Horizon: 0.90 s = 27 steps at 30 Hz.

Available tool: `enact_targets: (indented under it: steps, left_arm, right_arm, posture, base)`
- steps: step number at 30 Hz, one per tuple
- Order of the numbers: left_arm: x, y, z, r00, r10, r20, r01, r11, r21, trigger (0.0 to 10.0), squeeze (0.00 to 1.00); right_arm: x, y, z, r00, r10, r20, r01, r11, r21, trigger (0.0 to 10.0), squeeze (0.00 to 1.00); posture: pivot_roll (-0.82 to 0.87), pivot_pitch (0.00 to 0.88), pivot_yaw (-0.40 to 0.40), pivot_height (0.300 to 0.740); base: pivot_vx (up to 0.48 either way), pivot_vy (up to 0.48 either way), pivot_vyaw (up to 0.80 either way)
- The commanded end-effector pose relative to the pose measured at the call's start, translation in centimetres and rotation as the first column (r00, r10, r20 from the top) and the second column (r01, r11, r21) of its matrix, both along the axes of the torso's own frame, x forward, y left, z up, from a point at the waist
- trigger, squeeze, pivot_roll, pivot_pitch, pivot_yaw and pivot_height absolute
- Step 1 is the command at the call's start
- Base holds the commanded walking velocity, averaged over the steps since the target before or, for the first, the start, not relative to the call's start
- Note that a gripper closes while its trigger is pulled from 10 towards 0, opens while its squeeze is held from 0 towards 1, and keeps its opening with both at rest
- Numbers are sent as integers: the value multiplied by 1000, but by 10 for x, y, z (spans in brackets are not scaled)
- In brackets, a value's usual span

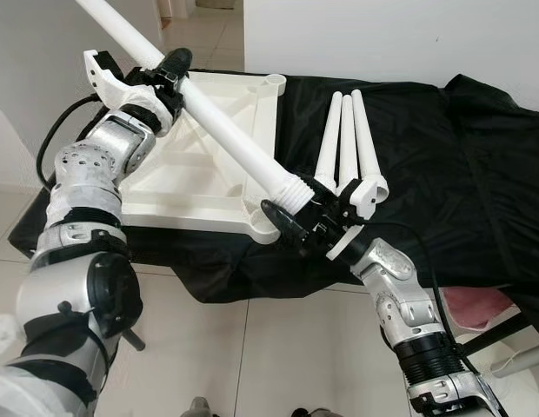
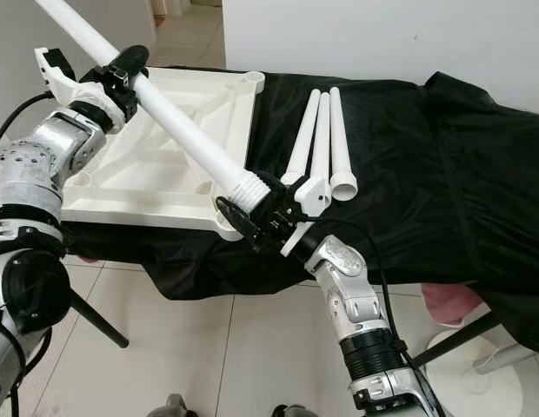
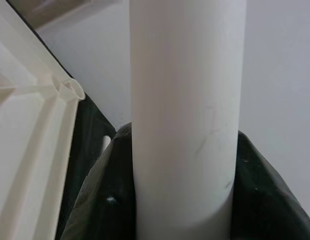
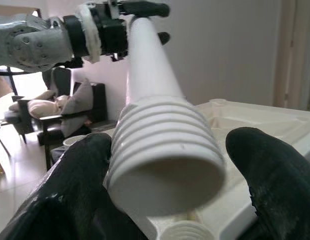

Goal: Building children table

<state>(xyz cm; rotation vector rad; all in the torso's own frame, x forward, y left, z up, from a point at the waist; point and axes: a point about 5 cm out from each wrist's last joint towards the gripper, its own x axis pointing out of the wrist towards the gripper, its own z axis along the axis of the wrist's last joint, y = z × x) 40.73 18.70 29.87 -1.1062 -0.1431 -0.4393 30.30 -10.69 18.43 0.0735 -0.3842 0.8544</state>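
Black cloth (image 1: 443,165) drapes the worktop beyond both tools. On it lies the white plastic tabletop (image 1: 209,148), upside down with its ribs showing, between the two tools and under the leg the left one carries. That table leg (image 1: 226,130) is a long stiff white tube, probably light but smooth and likely to slip; it slants from the left tool (image 1: 169,74), which is clamped around its upper shaft, down to the right tool (image 1: 296,217). The right tool's fingers (image 4: 80,185) stand spread on either side of the threaded end, the left one touching it and the other apart. The corner socket (image 1: 259,219) sits just beside that tool, under the thread. A hold on the plain shaft, clear of the thread, looks soundest. Three spare legs (image 1: 348,143) lie just beyond the right tool, near enough to be knocked.
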Motion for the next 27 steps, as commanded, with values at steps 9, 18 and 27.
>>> enact_targets:
  steps: [9, 18, 27]
  left_arm:
    - [-4, 4, 21, 971, -53, 232, 36, 996, 75, 10000, 0]
    - [-3, 5, 32, 962, -4, 274, -32, 992, 125, 10000, 0]
    - [-6, -21, 38, 929, -60, 364, -37, 966, 254, 10000, 0]
  right_arm:
    - [-4, -27, -6, 995, -100, -9, 100, 994, -49, 10000, 0]
    - [0, -26, -9, 999, -36, -38, 30, 990, -140, 10000, 0]
    - [12, -18, 0, 1000, -20, -4, 19, 983, -184, 10000, 0]
  posture:
    - [-51, 48, 56, 740]
    - [-29, 59, 16, 740]
    - [-16, 53, 7, 740]
  base:
    - [0, 0, 0]
    - [0, 0, 0]
    - [0, 0, 0]
